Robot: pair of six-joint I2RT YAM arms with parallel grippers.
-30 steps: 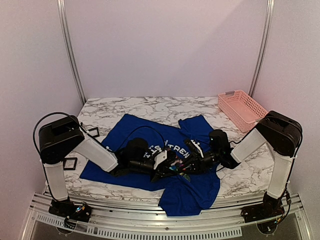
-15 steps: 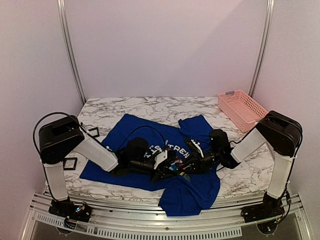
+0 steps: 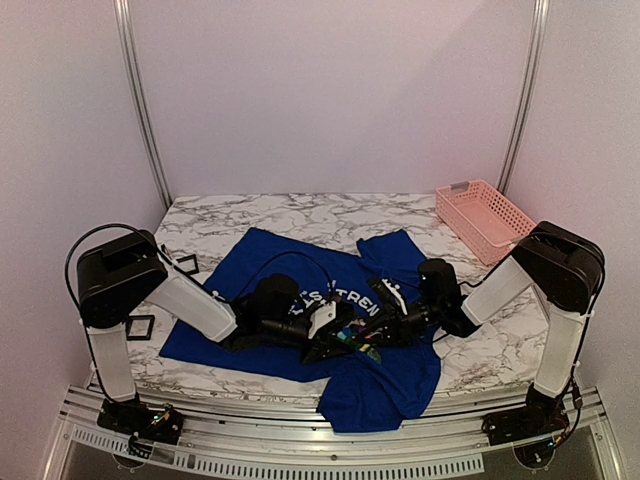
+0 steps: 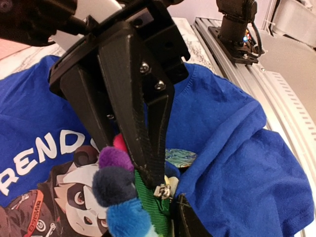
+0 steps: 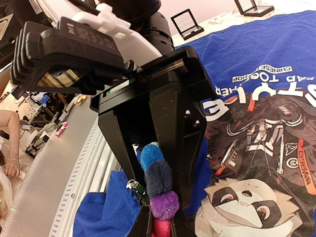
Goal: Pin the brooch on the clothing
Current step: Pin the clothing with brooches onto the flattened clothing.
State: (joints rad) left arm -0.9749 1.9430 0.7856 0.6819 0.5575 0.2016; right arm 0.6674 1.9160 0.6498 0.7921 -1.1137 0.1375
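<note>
The brooch [image 3: 352,341], a flower of fuzzy blue, navy, purple and pink petals on a green back, hangs between both grippers above the blue T-shirt [image 3: 265,258]. My right gripper [image 3: 368,335] is shut on its pink edge. In the left wrist view its black fingers [image 4: 148,128] come down onto the brooch [image 4: 116,185]. My left gripper [image 3: 335,338] closes across the brooch from face to back. In the right wrist view its fingers [image 5: 180,148] flank the petals [image 5: 158,177]. The metal pin clasp [image 4: 165,190] sits against a raised fold of shirt [image 4: 237,148]. The panda print [image 5: 256,197] lies beside it.
A pink lattice basket [image 3: 487,217] stands at the back right. Two small black frame holders [image 3: 186,264] [image 3: 140,327] sit left of the shirt. A round patterned disc [image 4: 180,157] lies under the fold. A shirt sleeve hangs over the table's front rail [image 3: 300,445].
</note>
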